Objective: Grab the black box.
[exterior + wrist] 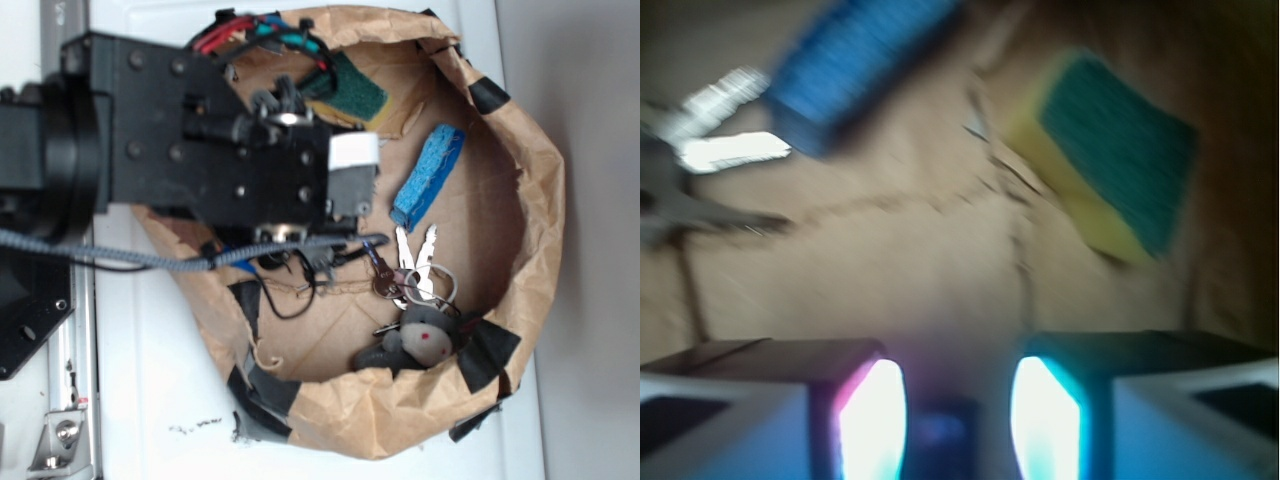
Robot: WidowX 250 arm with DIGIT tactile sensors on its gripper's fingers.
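Observation:
My gripper (958, 400) hangs low over the brown paper floor of the bag, its two lit pads (872, 420) standing well apart, so it is open. A small dark glossy shape (945, 440), apparently the black box, lies low in the gap, close to the left pad and clear of the right one; blur hides its edges. In the exterior view the gripper (352, 175) points right into the bag, and the arm hides the box.
A green-and-yellow sponge (355, 90) (1110, 150) lies at the bag's far side. A blue sponge (428, 175) (855, 65), keys (415, 265) (710, 150) and a grey plush toy (425, 335) are nearby. The crumpled paper rim (540, 200) carries black tape patches (487, 355).

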